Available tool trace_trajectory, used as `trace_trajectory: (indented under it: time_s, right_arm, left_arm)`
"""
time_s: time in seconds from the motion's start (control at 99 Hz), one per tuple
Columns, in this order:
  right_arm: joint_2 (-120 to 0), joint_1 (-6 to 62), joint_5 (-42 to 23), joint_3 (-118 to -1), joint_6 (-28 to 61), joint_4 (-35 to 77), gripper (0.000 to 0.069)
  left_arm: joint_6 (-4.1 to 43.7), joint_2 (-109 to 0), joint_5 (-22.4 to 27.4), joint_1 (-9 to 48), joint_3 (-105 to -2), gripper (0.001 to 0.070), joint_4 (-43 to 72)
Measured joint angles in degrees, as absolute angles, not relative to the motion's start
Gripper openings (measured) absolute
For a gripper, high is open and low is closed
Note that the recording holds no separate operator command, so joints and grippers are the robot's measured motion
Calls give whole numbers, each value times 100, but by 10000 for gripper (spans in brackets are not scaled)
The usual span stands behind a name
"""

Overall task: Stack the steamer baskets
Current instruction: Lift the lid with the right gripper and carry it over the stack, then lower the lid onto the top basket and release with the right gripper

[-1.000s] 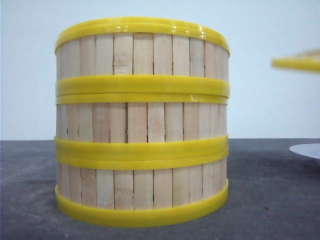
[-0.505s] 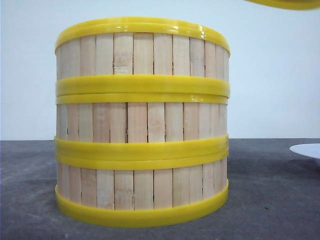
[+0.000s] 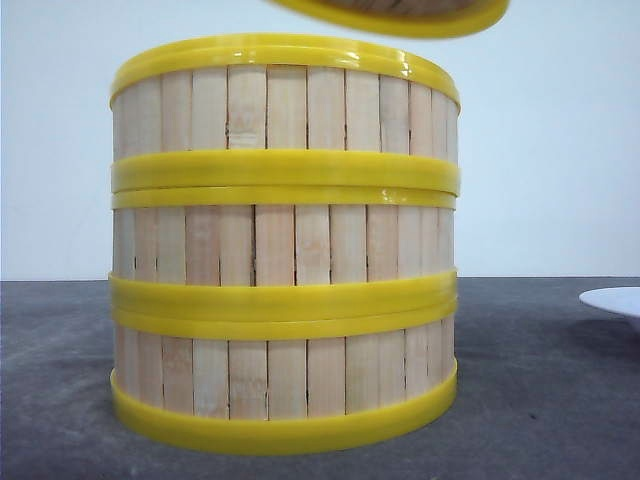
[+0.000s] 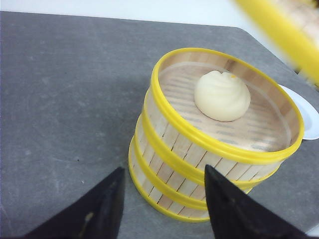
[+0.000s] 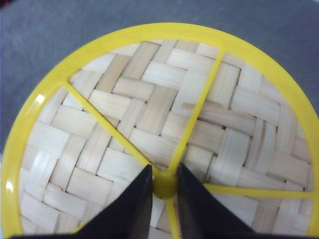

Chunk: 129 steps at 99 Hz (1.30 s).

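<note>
Three steamer baskets [image 3: 285, 250] stand stacked on the grey table, with pale slats and yellow rims. Seen from the left wrist, the stack [image 4: 199, 164] is uncovered and a white bun [image 4: 222, 95] lies in the top basket. My left gripper [image 4: 164, 196] is open beside the stack's base, holding nothing. My right gripper [image 5: 164, 185] is shut on the yellow knob of the woven lid [image 5: 164, 129]. The lid [image 3: 395, 14] hangs tilted in the air, just above the stack's top right; its blurred rim [image 4: 281, 35] also shows in the left wrist view.
A white plate [image 3: 615, 300] lies on the grey table to the right of the stack, its edge [image 4: 306, 119] showing behind the baskets in the left wrist view. A pale wall stands behind the table.
The lid in my right gripper has moved up and to the left, from the far right of the front view to just over the stack. The stack has not moved.
</note>
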<state>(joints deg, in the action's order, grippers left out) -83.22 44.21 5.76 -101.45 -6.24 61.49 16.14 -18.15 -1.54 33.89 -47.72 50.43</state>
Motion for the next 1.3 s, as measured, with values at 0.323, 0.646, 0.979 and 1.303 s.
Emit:
trace_trajectory:
  time_s: [0.323, 0.646, 0.979, 1.303]
  right_arm:
    - [-8989, 4759, 279, -10145, -464, 6049, 56]
    - [-9301, 4759, 189, -10145, -425, 6001, 56]
    - [-9349, 4762, 172, -10145, -425, 6060, 56]
    - [-9349, 4888, 169, -10145, -401, 6169, 56]
  left_arm:
    - [1614, -1815, -156, 3389, -4772, 298, 5070]
    - [1614, -1815, -156, 3389, -4772, 299, 5076]
    - [1614, -1815, -154, 3389, -4772, 299, 5076]
    - [1614, -1815, -156, 3389, -4772, 298, 5076]
